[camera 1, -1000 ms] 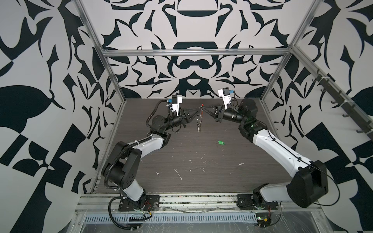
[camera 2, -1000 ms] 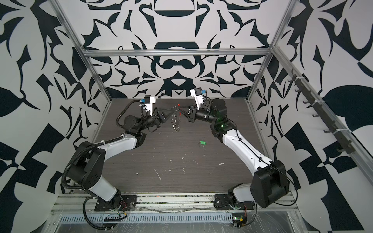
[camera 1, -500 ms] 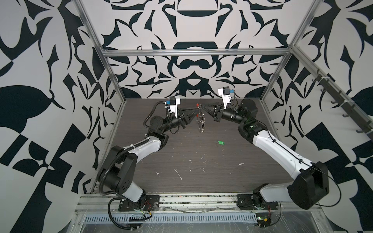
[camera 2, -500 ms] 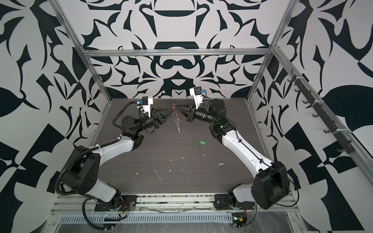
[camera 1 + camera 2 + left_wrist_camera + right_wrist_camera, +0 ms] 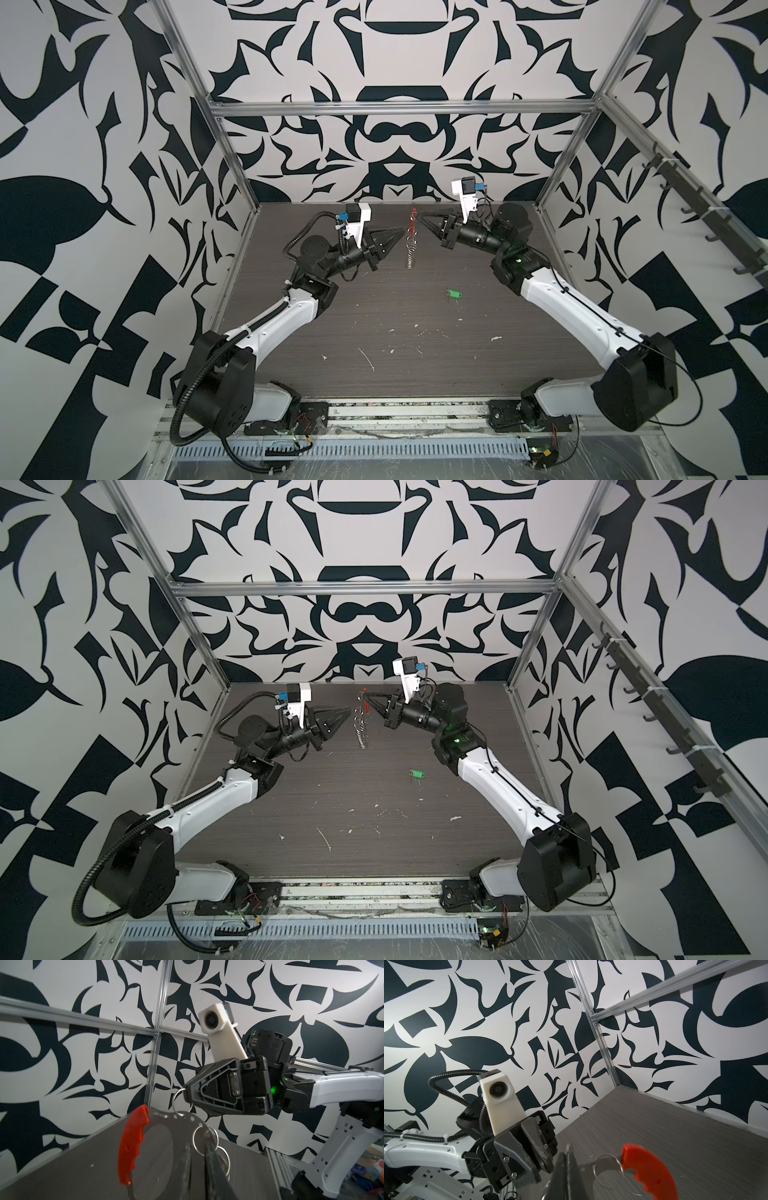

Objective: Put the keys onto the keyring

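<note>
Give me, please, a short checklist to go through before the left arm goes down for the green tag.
1. Right claw grips the keyring: ok, it is shut on it, and the keyring hangs from the claw.
2. Left claw is free: ok, jaws slightly apart, nothing between them.
3. Left claw is clear of the keyring: cannot tell. Both top views show a gap, but the left wrist view shows the keyring overlapping one finger.
4. Green tag is loose on the table: ok, it lies flat by itself, on the right arm's side.
5. Tag's small ring is ready for threading: cannot tell, too small.
</note>
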